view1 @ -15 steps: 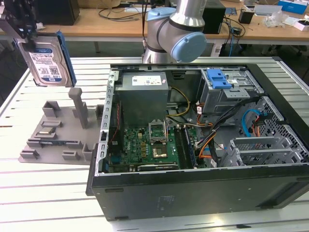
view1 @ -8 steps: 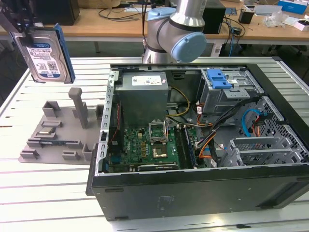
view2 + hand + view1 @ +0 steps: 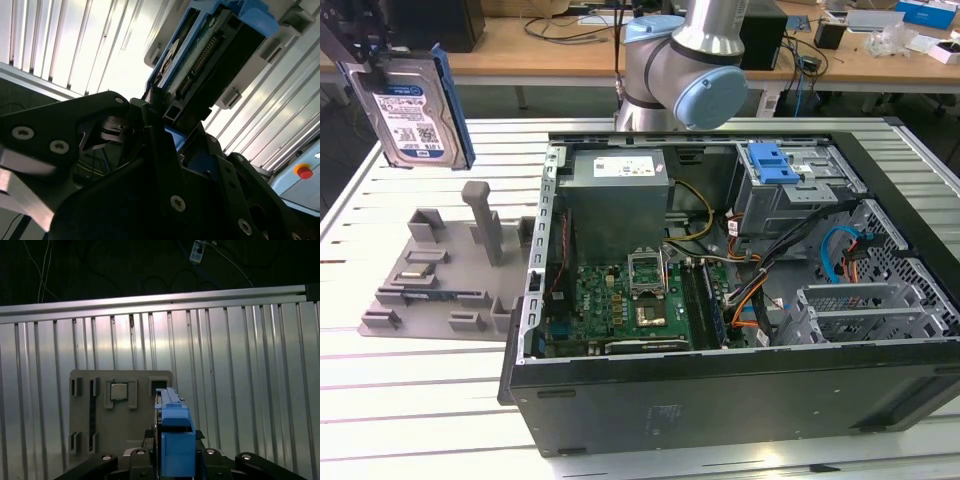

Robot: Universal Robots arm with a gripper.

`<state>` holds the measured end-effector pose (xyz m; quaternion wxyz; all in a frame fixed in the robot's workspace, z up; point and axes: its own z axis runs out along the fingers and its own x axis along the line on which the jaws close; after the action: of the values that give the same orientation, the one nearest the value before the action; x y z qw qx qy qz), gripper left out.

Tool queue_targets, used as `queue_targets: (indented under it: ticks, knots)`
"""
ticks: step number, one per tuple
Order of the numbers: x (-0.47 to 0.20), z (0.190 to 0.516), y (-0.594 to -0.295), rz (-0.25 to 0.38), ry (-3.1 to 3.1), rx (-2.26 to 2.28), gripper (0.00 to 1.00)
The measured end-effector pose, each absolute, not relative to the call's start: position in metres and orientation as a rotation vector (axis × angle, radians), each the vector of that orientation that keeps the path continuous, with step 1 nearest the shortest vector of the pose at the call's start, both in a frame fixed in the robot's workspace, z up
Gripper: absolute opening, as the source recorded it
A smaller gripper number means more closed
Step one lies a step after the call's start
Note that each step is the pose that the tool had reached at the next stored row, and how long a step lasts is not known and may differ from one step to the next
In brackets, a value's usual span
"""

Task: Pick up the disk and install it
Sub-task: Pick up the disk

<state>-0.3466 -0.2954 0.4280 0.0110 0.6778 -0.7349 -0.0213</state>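
Gripper (image 3: 161,112) is clamped on the disk (image 3: 415,105), which hangs near-vertical, raised well off the desk (image 3: 420,400) at the exterior view's upper left. Arm (image 3: 692,65) base joints sit behind the open computer case (image 3: 720,300). Grey fixture tray (image 3: 430,285) lies below the disk, with open air between them.

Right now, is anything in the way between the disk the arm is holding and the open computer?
Nothing visible. The tool holds the disk up in the air over the grey rack at the exterior view's left. The case lies with its open side up, and only free space shows between them.
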Motion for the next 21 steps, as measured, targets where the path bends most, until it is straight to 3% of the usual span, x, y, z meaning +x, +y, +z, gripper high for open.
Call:
queue_targets:
  ticks: [21]
  knots:
    - [-0.347,0.476,-0.294,-0.066,-2.293,2.115,0.37]
